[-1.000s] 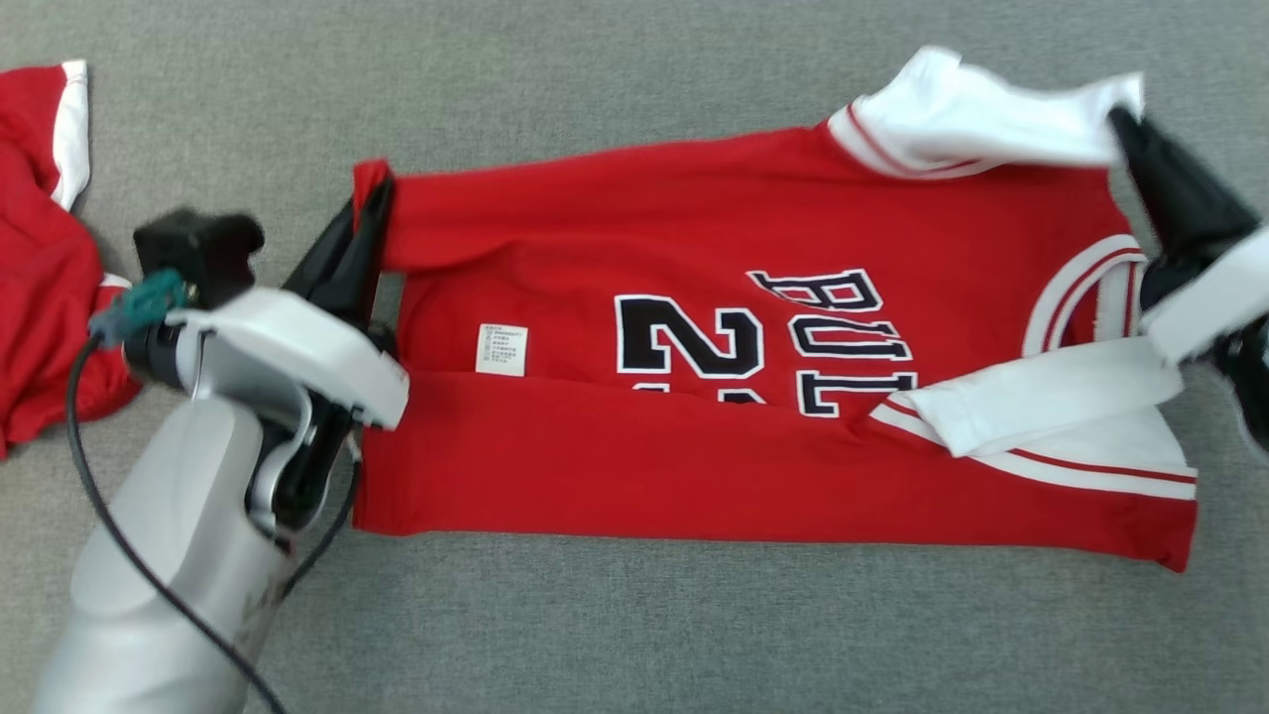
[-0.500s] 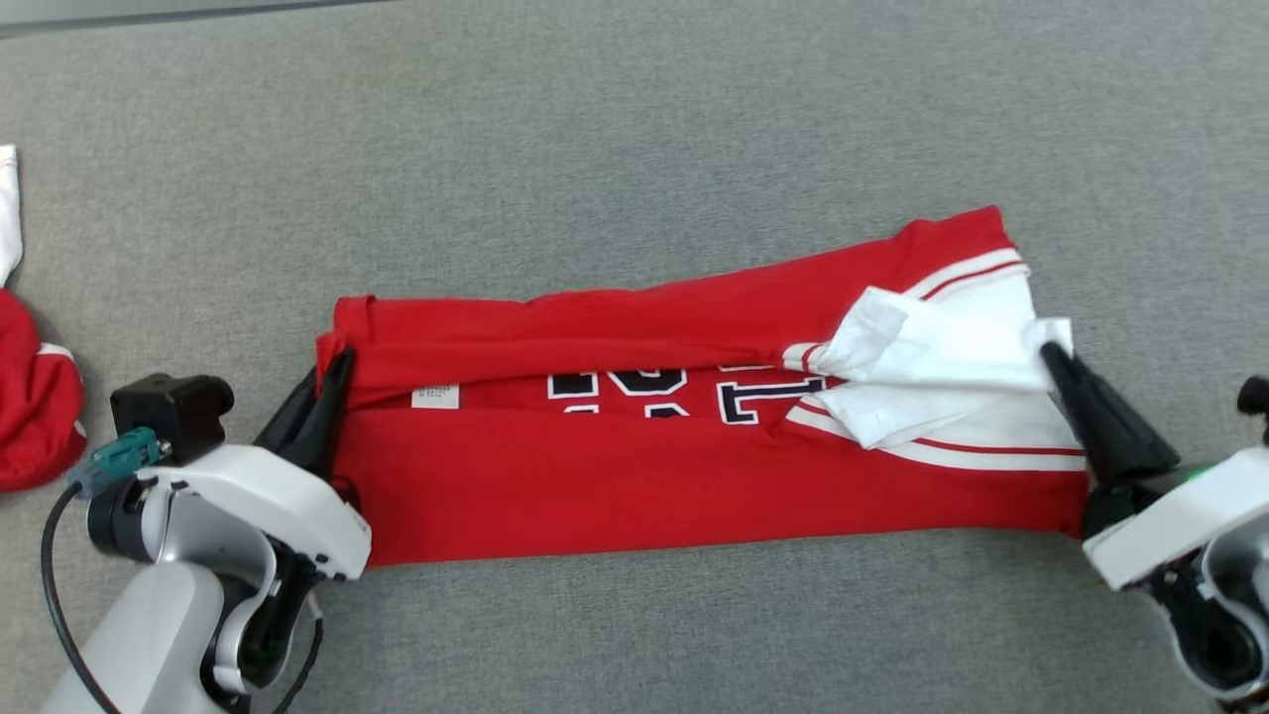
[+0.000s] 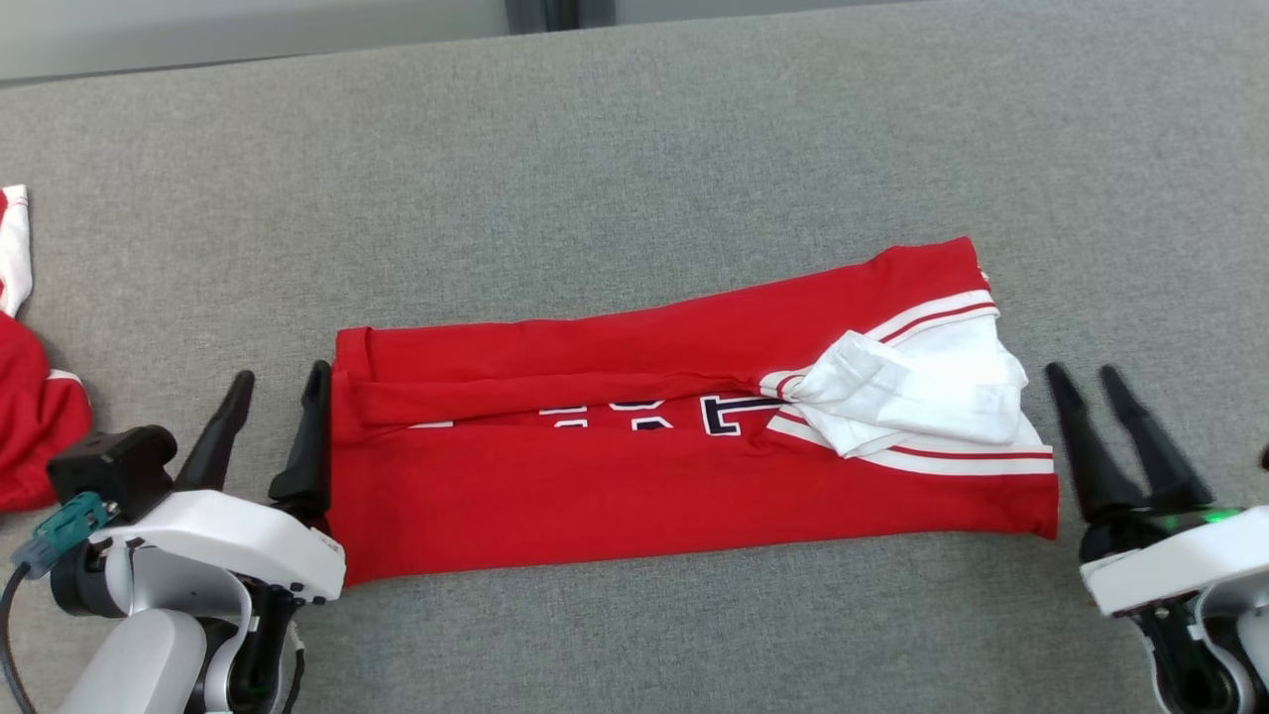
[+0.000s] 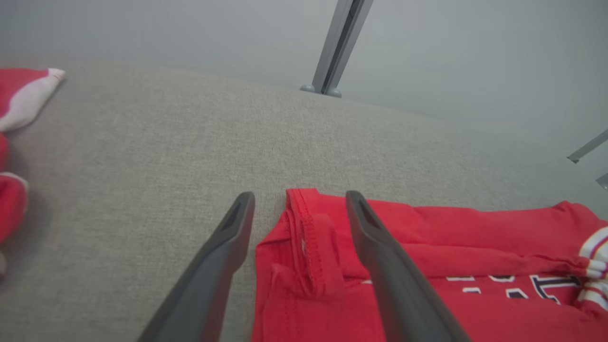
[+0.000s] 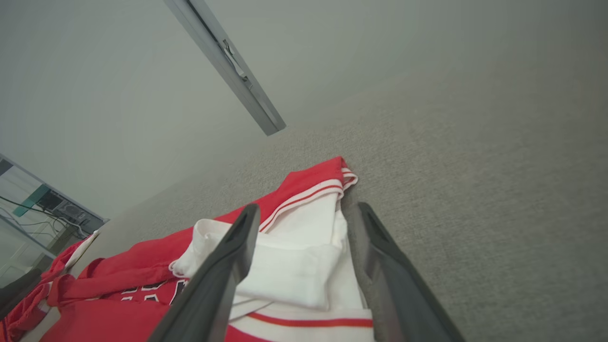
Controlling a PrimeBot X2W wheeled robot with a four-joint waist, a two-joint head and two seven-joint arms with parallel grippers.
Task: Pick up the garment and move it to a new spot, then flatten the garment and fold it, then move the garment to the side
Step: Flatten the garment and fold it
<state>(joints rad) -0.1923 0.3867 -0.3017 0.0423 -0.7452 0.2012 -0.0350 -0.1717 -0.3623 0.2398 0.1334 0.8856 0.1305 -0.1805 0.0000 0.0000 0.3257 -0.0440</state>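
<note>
Red jersey (image 3: pixel 644 496) with white sleeves, red-striped trim and dark lettering (outlined in white) on a grey fabric surface (image 3: pixel 634 149); the other garment (image 3: pixel 30 436) is red and white.

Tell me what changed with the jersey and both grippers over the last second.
The far edge of the jersey was carried toward the robot and folded over most of the lettering, then released. The left gripper and right gripper, shut on it before, now stand open at its two ends. The other red garment at the left stayed put, as did the jersey's near fold; the camera itself shifted.
</note>
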